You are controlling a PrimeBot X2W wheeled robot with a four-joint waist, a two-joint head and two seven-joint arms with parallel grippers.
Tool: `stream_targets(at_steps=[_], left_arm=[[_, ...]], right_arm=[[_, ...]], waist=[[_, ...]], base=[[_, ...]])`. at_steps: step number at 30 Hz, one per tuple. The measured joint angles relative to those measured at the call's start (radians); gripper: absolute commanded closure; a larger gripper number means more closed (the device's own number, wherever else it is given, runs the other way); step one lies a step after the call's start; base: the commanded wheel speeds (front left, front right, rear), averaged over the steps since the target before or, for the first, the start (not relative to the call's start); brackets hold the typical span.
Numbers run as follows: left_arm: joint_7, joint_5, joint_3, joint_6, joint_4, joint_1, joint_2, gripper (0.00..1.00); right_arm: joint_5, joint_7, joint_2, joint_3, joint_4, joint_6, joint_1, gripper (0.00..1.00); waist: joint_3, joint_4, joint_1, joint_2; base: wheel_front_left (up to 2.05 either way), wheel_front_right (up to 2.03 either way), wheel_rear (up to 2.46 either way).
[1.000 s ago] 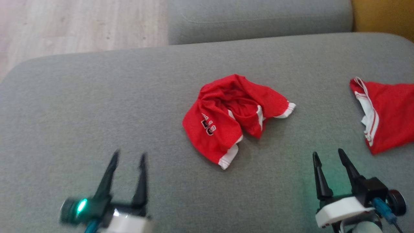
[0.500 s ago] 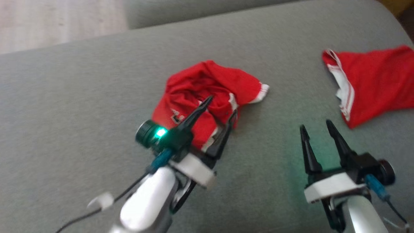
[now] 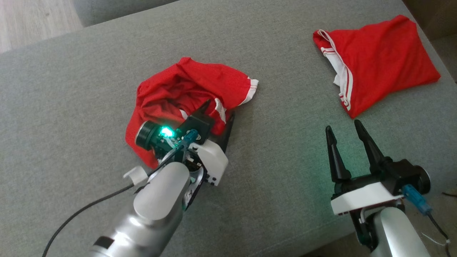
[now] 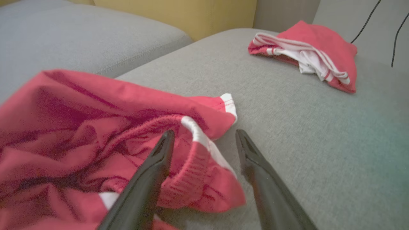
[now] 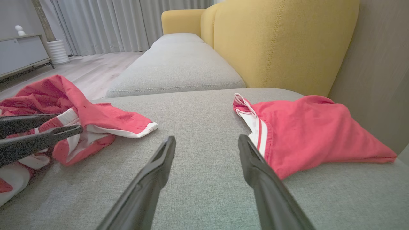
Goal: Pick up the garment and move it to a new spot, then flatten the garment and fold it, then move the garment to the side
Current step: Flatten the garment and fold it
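Where the garment (image 3: pixel 167 85) bunches, left end effector (image 3: pixel 220 108) (spread) straddles it.

Red garment (image 3: pixel 167 92) with white-banded hems; second garment (image 3: pixel 378 60), at the far right corner of the grey-weave sofa seat (image 3: pixel 285 142), red with white trim and thin red stripes. Mustard-yellow backrest (image 5: pixel 281 41). Pale wood floor (image 3: pixel 21 21). Black-fingered, white-based left tool (image 3: pixel 220 108) and right tool (image 3: pixel 342 125).

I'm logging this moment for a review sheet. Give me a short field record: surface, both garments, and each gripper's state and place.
surface: grey sofa cushion
crumpled garment: red, white trim, bunched near the middle
second garment: red, white trim, lying flatter at far right
left gripper: open, straddling a fold of the crumpled garment
right gripper: open, above bare cushion, holding nothing
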Motion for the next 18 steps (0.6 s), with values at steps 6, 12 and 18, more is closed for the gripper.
stream_targets(at_steps=[6, 12, 18], left_arm=[[0.022, -0.024, -0.012, -0.022, 0.049, -0.001, 0.000, 0.85], [0.049, -0.156, -0.012, -0.045, 0.004, 0.016, 0.001, 1.00], [0.124, -0.317, 0.034, -0.081, -0.158, -0.028, 0.000, 1.00]], right_arm=[[0.000, 0.000, 0.000, -0.001, 0.001, 0.000, 0.000, 0.00], [-0.002, 0.000, 0.000, 0.015, 0.016, 0.000, 0.002, 0.00], [-0.002, 0.000, 0.000, 0.031, 0.020, 0.000, 0.004, 0.00]], waist=[[-0.015, 0.004, -0.0001, 0.0000], [-0.049, 0.006, -0.0002, 0.0000], [-0.084, -0.004, -0.0002, 0.0000]], base=[[0.00, 0.00, 0.00], [0.00, 0.00, 0.00], [0.00, 0.00, 0.00]])
